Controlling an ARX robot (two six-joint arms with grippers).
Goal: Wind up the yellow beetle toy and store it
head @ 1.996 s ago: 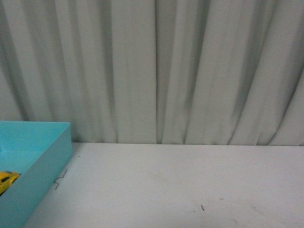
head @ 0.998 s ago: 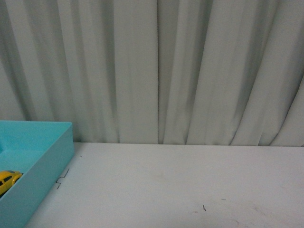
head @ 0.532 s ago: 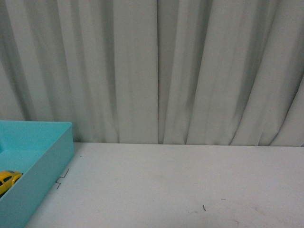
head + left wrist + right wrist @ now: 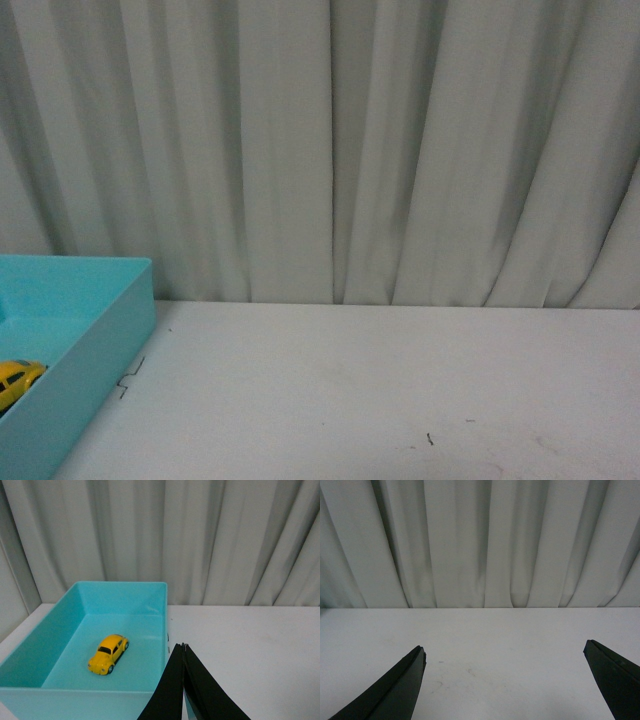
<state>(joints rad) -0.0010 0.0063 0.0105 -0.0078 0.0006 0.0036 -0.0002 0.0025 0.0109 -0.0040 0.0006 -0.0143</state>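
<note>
The yellow beetle toy (image 4: 108, 653) rests on its wheels on the floor of a turquoise box (image 4: 165, 610). In the front view only part of the yellow beetle toy (image 4: 14, 379) shows above the wall of the turquoise box (image 4: 95, 360) at the far left. My left gripper (image 4: 183, 645) is shut with nothing in it, its black fingers pressed together just outside the box's right wall, apart from the toy. My right gripper (image 4: 504, 649) stands wide open over bare white table, holding nothing. Neither arm shows in the front view.
A white table (image 4: 380, 390) with faint scuff marks spreads to the right of the box. Pale grey curtains (image 4: 330, 150) hang along the table's far edge in all views.
The front view has shifted very slightly. The toy stays in the box and nothing else has moved.
</note>
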